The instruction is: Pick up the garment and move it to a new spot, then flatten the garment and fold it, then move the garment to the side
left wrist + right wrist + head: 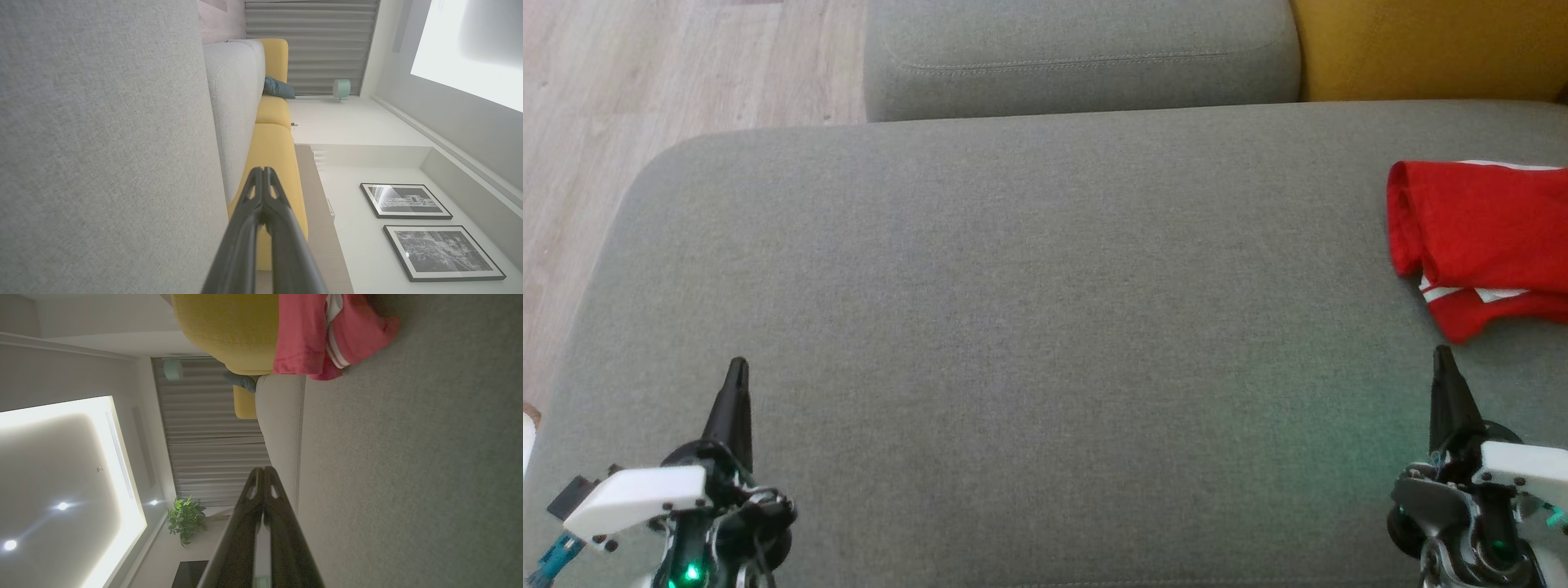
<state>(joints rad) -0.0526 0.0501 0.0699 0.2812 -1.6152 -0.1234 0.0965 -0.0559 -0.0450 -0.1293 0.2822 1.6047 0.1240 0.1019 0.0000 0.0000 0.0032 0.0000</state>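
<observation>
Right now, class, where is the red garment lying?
In the head view the red garment lies on the right side of the grey cushion, just ahead of the right hand.

Text, all views: none readable.
Garment [1478,220]: red cloth with white stripes; no letters or numbers legible on the visible side.
Upper print [405,201]: framed monochrome picture on the wall; any caption too small to read.
Lower print [443,253]: the same, nothing legible.
Brands, signs: none made out.
</observation>
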